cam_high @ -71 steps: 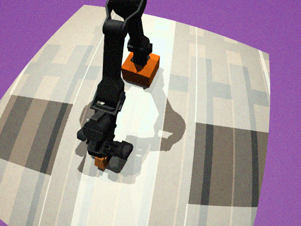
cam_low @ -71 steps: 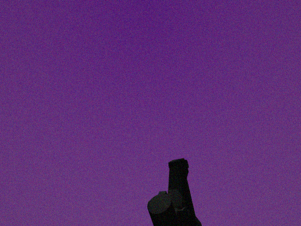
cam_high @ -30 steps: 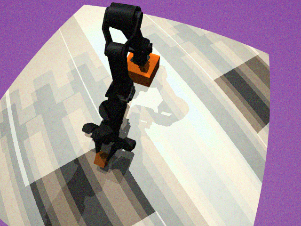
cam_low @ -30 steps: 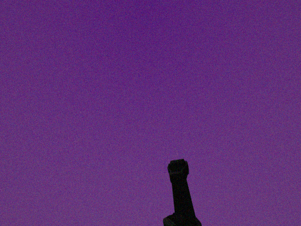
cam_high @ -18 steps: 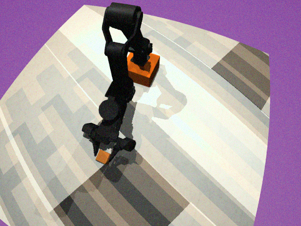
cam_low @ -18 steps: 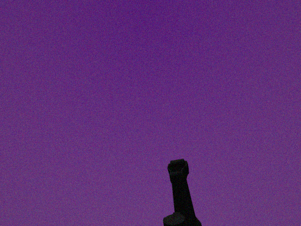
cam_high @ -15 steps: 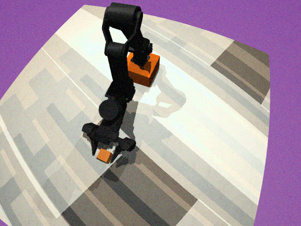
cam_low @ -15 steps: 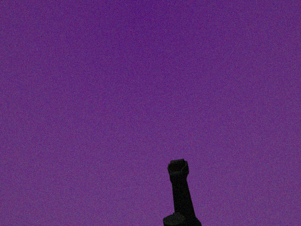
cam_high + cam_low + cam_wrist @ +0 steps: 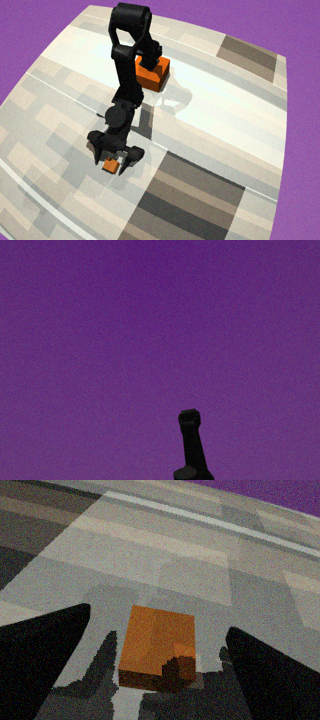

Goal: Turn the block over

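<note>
A small orange block (image 9: 110,166) (image 9: 150,640) rests on the table (image 9: 232,129). It shows a plain orange top, partly darkened by a shadow near one corner in the wrist view. No marked side shows; the face against the table is hidden. My gripper (image 9: 108,169) (image 9: 161,622) is open, with its fingers spread wide on either side of the block and a gap on each side. The exterior view shows neither the block nor the gripper fingers.
A larger orange box (image 9: 147,83) stands under the arm's base at the back. The table has pale patches and dark brown and grey striped patches (image 9: 196,186). Its edges meet a purple background. The exterior view shows only an upper part of the arm (image 9: 195,446).
</note>
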